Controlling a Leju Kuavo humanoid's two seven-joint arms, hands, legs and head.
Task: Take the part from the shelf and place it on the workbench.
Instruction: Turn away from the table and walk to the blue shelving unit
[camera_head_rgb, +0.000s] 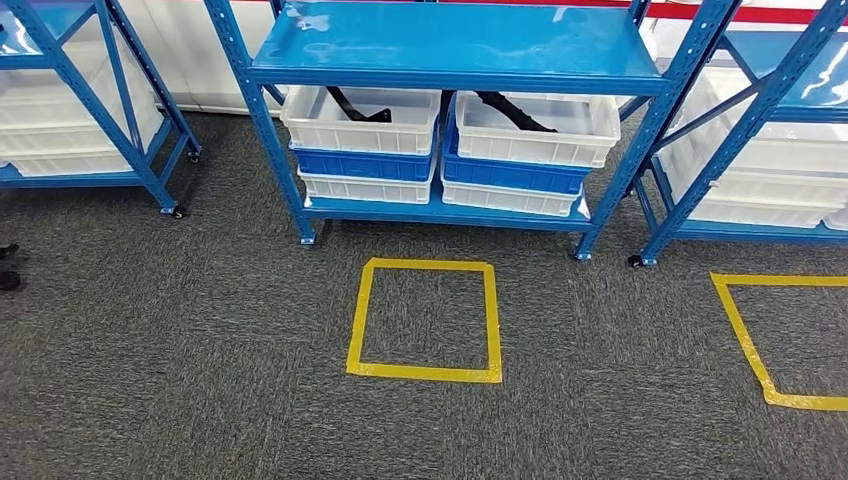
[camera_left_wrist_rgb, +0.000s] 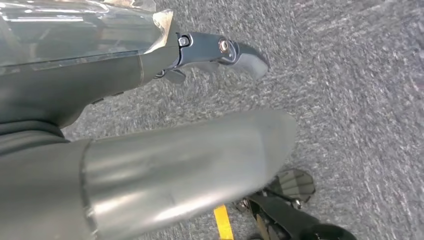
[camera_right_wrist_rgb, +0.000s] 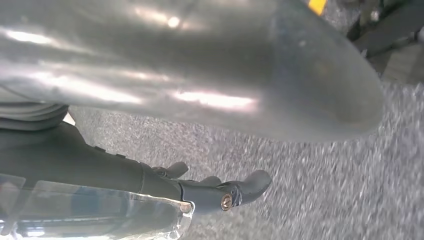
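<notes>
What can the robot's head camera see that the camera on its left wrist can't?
Head view alone: the blue metal shelf rack, white plastic bins holding black parts, and a whole yellow tape square. Left wrist view alone: the robot's left hand, open, hanging above the floor. Both: grey carpet and yellow tape.

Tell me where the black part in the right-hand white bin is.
In the head view, the black part lies in the upper white plastic bin on the right of the blue metal shelf's lower level.
</notes>
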